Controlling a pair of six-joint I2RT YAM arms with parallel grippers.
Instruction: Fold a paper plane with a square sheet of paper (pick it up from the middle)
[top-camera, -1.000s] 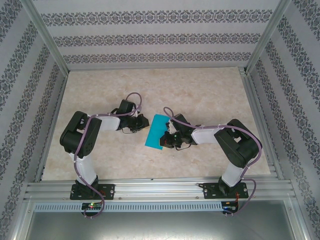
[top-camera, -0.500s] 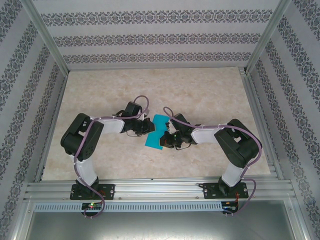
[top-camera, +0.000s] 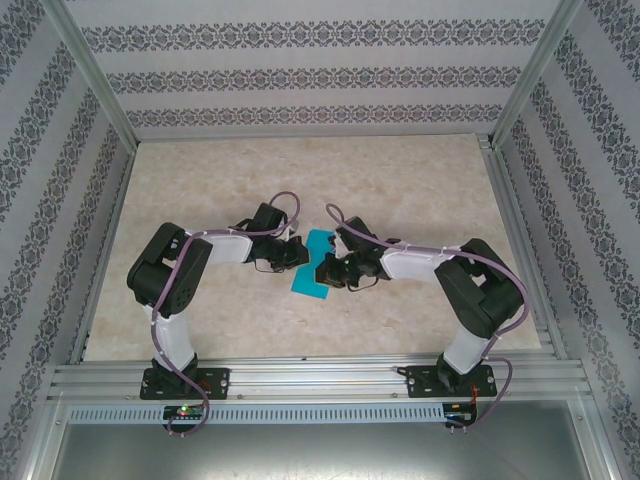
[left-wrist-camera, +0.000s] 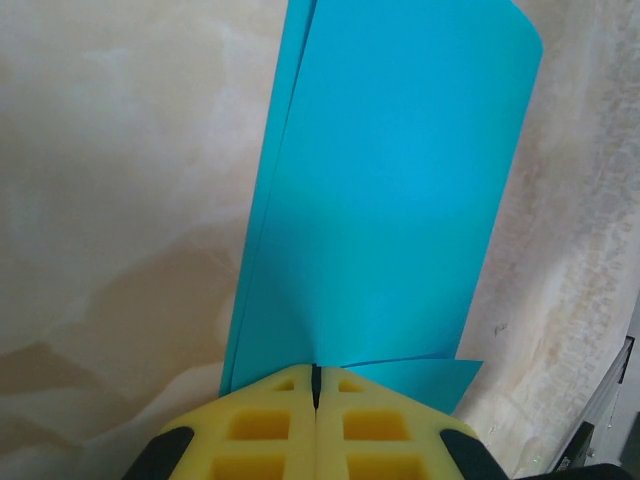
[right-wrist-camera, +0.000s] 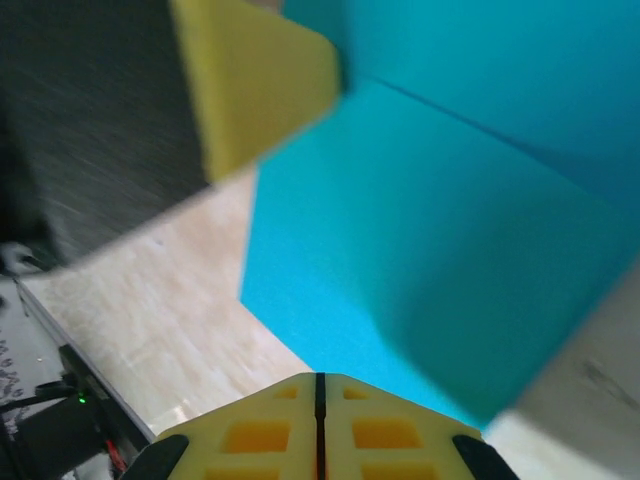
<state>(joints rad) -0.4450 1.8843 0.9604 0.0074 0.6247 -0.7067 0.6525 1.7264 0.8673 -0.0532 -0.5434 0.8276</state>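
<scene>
Square sheet of paper (top-camera: 312, 268) is sitting mid-table (top-camera: 400, 180), a little nearer the arms than the far wall, between the two grippers. It is no longer flat. The left wrist view is showing it doubled over, two layers running away from the camera with a rounded far edge. The right wrist view is showing a straight crease crossing it.

Left gripper (top-camera: 293, 253) is coming in on the sheet's left edge. Its yellow pads (left-wrist-camera: 270, 410) are pressed together with only a thin seam, and the paper edge is running into that seam, so it is reading as pinched. Right gripper (top-camera: 331, 270) is not pinching the right edge, pads nearly closed with paper lying beyond the tips.

Handling, as judged: the sheet is looking very light and thin, bowing rather than holding shape. It is likely to slide on the smooth table and to crumple under any pull. Best hold is looking like the edges, close beside the fold line, with little tension between the arms.
</scene>
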